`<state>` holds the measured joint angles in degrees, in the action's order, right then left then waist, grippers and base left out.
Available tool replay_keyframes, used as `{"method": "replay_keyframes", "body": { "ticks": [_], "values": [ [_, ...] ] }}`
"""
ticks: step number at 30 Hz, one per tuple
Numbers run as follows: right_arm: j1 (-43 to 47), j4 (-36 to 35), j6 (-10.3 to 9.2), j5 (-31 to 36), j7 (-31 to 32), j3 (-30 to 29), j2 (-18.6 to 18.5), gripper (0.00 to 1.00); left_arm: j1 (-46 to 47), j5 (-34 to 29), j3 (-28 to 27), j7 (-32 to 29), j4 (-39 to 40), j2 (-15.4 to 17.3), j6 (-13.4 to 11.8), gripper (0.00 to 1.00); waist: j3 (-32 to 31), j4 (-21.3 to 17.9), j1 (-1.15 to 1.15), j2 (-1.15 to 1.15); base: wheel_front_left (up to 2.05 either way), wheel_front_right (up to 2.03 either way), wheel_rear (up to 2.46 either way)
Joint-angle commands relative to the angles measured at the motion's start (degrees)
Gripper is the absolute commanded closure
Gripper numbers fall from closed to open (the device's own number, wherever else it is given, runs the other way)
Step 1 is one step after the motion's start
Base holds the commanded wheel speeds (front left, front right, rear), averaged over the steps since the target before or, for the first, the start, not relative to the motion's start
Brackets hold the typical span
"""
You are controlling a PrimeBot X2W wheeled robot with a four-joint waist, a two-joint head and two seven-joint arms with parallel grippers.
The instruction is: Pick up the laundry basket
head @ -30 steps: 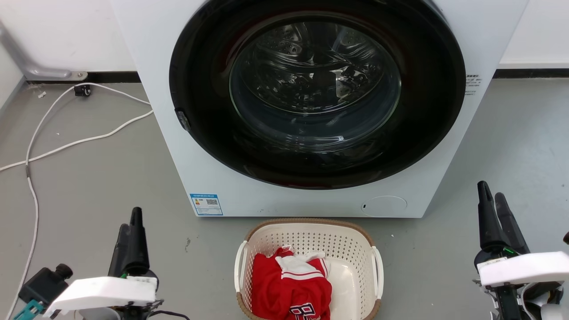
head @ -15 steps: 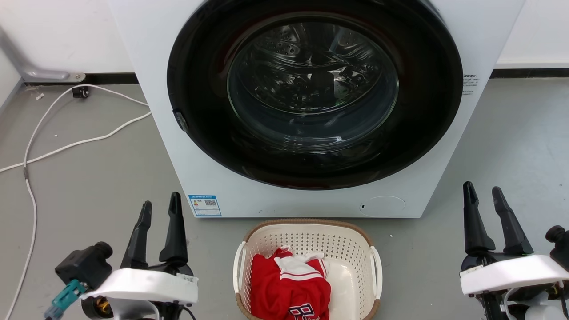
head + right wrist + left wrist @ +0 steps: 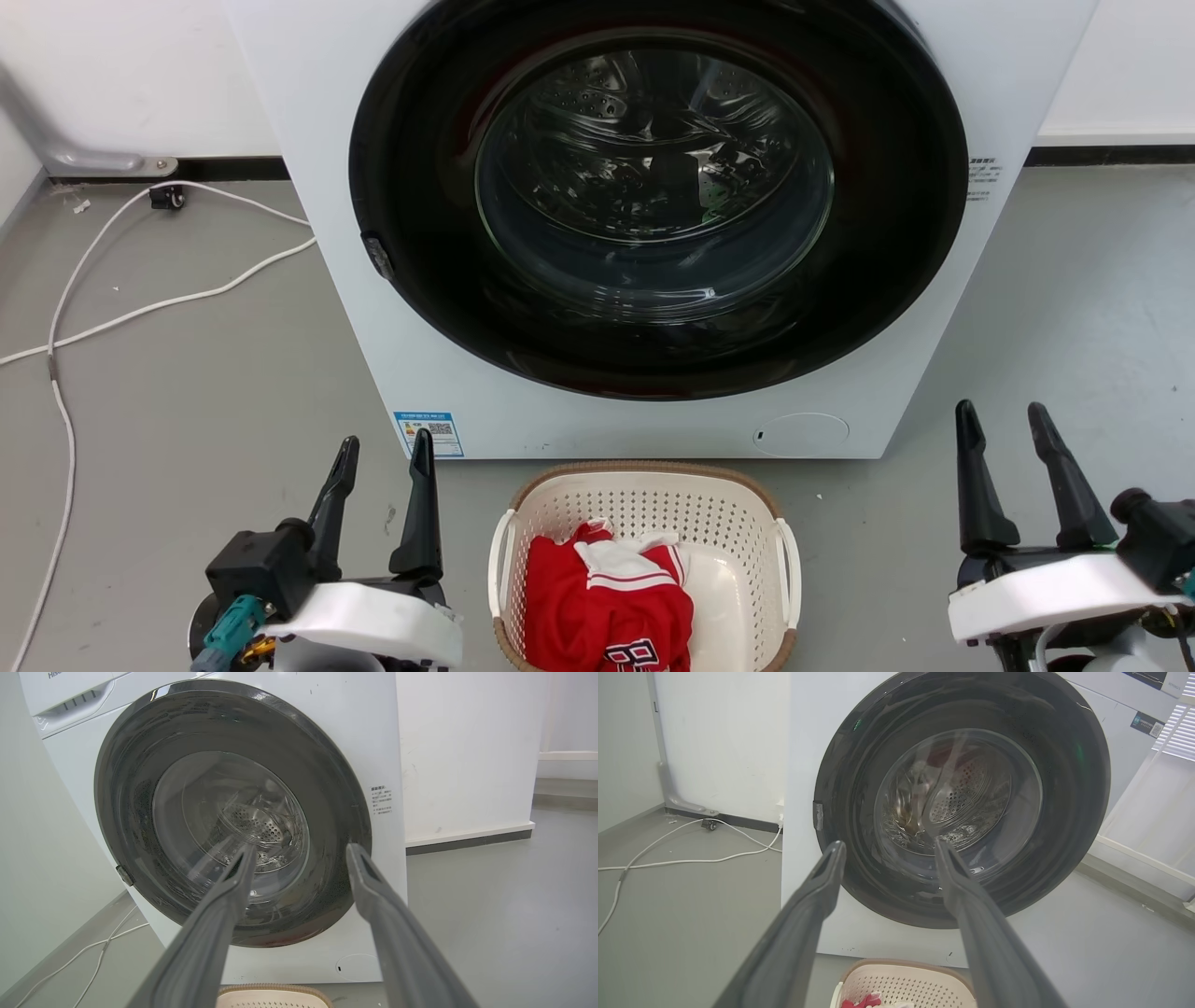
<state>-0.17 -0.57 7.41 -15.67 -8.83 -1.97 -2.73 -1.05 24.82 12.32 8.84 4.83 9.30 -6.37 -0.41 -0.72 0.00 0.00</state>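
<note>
1 laundry basket (image 3: 653, 509), cream-white perforated plastic with a brown woven-look rim and 2 white side handles, stood on the grey floor (image 3: 187, 420) just in front of the washer (image 3: 373, 308), below its lower front panel and between the 2 claws in the head view. Contents: 1 red garment (image 3: 597, 607) with white trim, heaped toward the basket's left side; bare white bottom showed at the right. 1 left claw (image 3: 386, 448), low on the basket's left, near it but not touching, its 2 dark fingers spread with a clear gap and nothing between them, tips toward the washer. 1 right claw (image 3: 999, 415), well apart from the basket on its right, fingers likewise spread and empty. The washer was a white front-loader with a round dark door (image 3: 653, 187), closed, its glass showing the steel drum; 1 blue label (image 3: 428, 432) sat at the front's lower left. 1 white cable (image 3: 140, 308) lay looped on the floor left of the washer. In both wrist views the basket's rim showed at the bottom edge between the fingers.
</note>
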Motion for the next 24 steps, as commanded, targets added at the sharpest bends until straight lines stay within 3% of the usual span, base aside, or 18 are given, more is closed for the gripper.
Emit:
{"method": "replay_keyframes", "body": {
  "ticks": [1, 8, 24],
  "values": [
    [0.5, 0.2, 0.11, 1.8, -0.6, 0.3, -0.2, 0.00, -0.2, -1.3, 0.6, 0.6, 0.1, 0.7, -0.5, 0.00, 0.0, 0.0, 0.00, 0.00, 0.00, 0.00, 0.00],
    [0.7, 0.2, 0.11, 6.6, -1.7, 1.0, -0.2, 0.00, -0.3, -4.8, 2.4, 1.7, 0.8, 1.6, -1.5, 0.00, -0.1, 0.0, 0.00, 0.00, 0.00, 0.00, 0.00],
    [1.7, -0.6, 0.07, 14.8, -3.7, 1.4, -0.2, 0.00, -1.7, -11.2, 4.2, 3.7, -0.6, 1.2, 1.2, 0.00, -0.2, -0.3, 0.00, 0.00, 0.00, 0.00, 0.00]
  ]
}}
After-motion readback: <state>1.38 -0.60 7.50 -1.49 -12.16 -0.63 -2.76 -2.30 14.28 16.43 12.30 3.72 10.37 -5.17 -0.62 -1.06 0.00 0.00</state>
